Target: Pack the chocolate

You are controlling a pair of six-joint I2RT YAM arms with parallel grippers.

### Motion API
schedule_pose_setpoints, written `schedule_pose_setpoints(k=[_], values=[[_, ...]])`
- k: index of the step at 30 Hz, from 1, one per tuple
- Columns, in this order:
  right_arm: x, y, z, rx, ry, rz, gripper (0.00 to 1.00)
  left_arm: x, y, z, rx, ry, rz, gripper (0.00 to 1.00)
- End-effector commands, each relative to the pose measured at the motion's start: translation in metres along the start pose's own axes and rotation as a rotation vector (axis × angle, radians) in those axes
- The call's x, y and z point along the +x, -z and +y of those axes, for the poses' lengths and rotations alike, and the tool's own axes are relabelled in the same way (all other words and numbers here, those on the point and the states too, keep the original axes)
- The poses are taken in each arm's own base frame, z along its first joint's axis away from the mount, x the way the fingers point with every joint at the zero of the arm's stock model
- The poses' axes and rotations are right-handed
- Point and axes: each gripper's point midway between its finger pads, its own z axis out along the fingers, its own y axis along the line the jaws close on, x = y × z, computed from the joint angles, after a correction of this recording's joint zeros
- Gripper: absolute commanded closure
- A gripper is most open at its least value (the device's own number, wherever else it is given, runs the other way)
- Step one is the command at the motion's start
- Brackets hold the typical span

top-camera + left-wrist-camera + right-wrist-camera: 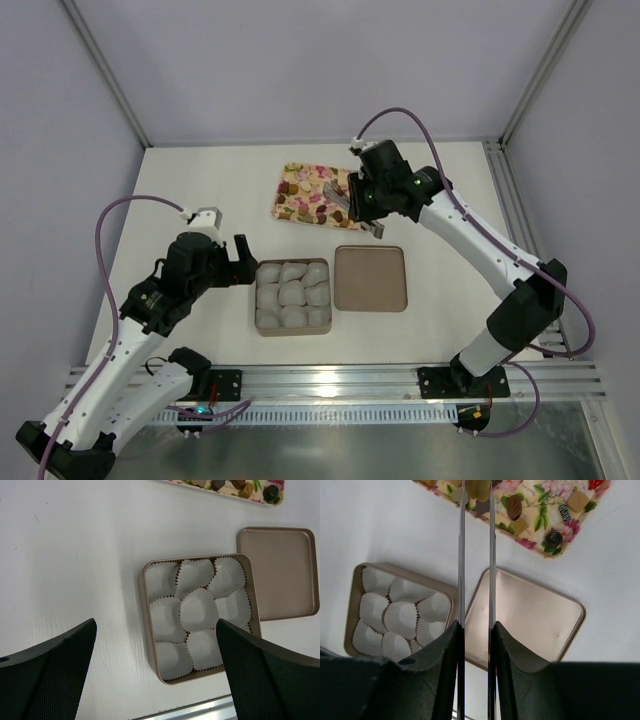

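The chocolate lies on a flower-print tray at the back: small dark, tan and cream bonbons. My right gripper reaches over the tray's right part; the long thin metal tongs it holds stand close and parallel, shut on a tan bonbon at their tips. The square brown box stands in front, filled with several white paper cups, no bonbon in them. My left gripper is open and empty just left of the box, its jaws wide apart in the left wrist view.
The box's brown lid lies flat right of the box, also in the right wrist view. A metal rail runs along the table's near edge. Frame posts stand at the back corners.
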Motion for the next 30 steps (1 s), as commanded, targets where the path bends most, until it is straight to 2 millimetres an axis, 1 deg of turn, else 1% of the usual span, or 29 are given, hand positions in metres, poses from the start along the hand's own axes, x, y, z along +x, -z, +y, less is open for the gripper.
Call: schedule_pose_setpoints(k=[1, 2, 4, 5, 7, 8, 9, 12, 13, 14, 15, 16, 19, 21, 28, 30], values=[[0.018, 0.025, 0.023, -0.097, 0.015, 0.011, 0.71, -0.006, 0.002, 0.003, -0.014, 0.014, -0.029, 0.0], [0.024, 0.028, 0.032, -0.116, 0.031, 0.019, 0.71, -0.005, 0.001, 0.003, -0.018, 0.014, -0.027, 0.0], [0.034, 0.037, 0.041, -0.137, 0.041, 0.025, 0.71, -0.006, 0.002, 0.004, -0.021, 0.014, -0.028, 0.0], [0.041, 0.04, 0.052, -0.157, 0.061, 0.032, 0.71, -0.006, 0.002, 0.005, -0.027, 0.015, -0.03, 0.0], [0.054, 0.042, 0.063, -0.186, 0.067, 0.053, 0.71, -0.006, 0.002, 0.006, -0.034, 0.017, -0.034, 0.0], [0.057, 0.045, 0.07, -0.204, 0.073, 0.054, 0.71, -0.006, 0.002, 0.007, -0.039, 0.016, -0.034, 0.0], [0.064, 0.047, 0.083, -0.23, 0.091, 0.065, 0.71, -0.007, 0.003, 0.007, -0.039, 0.017, -0.038, 0.0], [0.073, 0.045, 0.104, -0.261, 0.106, 0.078, 0.71, -0.007, 0.003, 0.008, -0.043, 0.019, -0.04, 0.01], [0.077, 0.046, 0.115, -0.28, 0.116, 0.082, 0.71, -0.007, 0.003, 0.008, -0.043, 0.021, -0.04, 0.0], [0.08, 0.044, 0.121, -0.287, 0.125, 0.09, 0.71, -0.007, 0.003, 0.008, -0.043, 0.022, -0.039, 0.0], [0.084, 0.038, 0.126, -0.288, 0.131, 0.106, 0.71, -0.007, 0.003, 0.008, -0.044, 0.021, -0.041, 0.0], [0.087, 0.038, 0.135, -0.304, 0.144, 0.108, 0.71, -0.007, 0.003, 0.008, -0.045, 0.022, -0.039, 0.0], [0.098, 0.027, 0.149, -0.306, 0.169, 0.136, 0.71, -0.007, 0.003, 0.009, -0.047, 0.021, -0.042, 0.0], [0.104, 0.019, 0.152, -0.297, 0.18, 0.154, 0.71, -0.007, 0.004, 0.009, -0.05, 0.022, -0.043, 0.0], [0.111, 0.004, 0.163, -0.312, 0.174, 0.169, 0.71, -0.007, 0.003, 0.009, -0.05, 0.021, -0.038, 0.0], [0.112, 0.002, 0.166, -0.316, 0.178, 0.169, 0.71, -0.006, 0.003, 0.009, -0.05, 0.021, -0.038, 0.0]])
